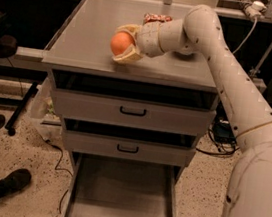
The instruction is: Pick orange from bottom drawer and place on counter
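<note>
The orange [121, 43] is held in the gripper [120, 44] over the front half of the counter [89, 30], left of centre and close to the front edge. The jaws are pinching the orange from the back and front: one pale yellow finger [130, 28] curves round its back side and the other round its front side. Whether the fruit itself touches the counter cannot be determined. The gripper points toward the left side of the cabinet.

The wrist and the white arm [222, 67] cross the counter from the right, the elbow standing high over the right rear corner and the rest of the arm running down the right edge of the view.

Behind the wrist, toward the back of the counter, a crinkly red snack packet [157, 18] lies partly hidden by the arm.

Below the counter, the top drawer [100, 108] and the middle drawer [95, 144] each carry a black handle and each stands out slightly from the cabinet, with a dark gap above its front. The bottom drawer [121, 194] is pulled well out, its grey floor and low side walls exposed.

On the speckled floor [29, 151] to the left are two dark shoes [12, 182] and a black cable [59, 163] running beside the cabinet.
</note>
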You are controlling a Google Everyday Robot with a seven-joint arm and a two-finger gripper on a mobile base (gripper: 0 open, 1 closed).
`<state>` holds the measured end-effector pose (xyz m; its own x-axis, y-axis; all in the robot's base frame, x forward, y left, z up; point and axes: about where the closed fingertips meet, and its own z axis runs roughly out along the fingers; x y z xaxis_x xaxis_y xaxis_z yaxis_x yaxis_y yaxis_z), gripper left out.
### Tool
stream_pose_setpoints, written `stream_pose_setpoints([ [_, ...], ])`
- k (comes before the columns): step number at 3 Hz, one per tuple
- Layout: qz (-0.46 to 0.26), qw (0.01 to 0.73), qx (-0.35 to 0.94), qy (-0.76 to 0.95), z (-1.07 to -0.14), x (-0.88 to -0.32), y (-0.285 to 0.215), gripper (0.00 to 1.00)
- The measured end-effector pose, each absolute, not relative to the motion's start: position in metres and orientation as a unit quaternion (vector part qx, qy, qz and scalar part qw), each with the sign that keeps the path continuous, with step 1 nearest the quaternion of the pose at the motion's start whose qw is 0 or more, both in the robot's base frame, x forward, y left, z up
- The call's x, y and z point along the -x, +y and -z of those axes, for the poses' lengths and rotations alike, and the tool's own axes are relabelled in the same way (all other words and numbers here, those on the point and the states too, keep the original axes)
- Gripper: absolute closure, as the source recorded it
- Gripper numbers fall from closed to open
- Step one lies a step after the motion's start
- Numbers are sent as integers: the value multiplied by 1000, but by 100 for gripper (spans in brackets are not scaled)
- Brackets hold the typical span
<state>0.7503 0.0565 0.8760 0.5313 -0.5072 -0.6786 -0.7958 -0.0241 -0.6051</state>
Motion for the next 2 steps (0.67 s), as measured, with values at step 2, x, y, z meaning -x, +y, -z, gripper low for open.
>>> stream_pose_setpoints([
  [2, -174, 489, 709, 477, -868, -746, 55, 34],
])
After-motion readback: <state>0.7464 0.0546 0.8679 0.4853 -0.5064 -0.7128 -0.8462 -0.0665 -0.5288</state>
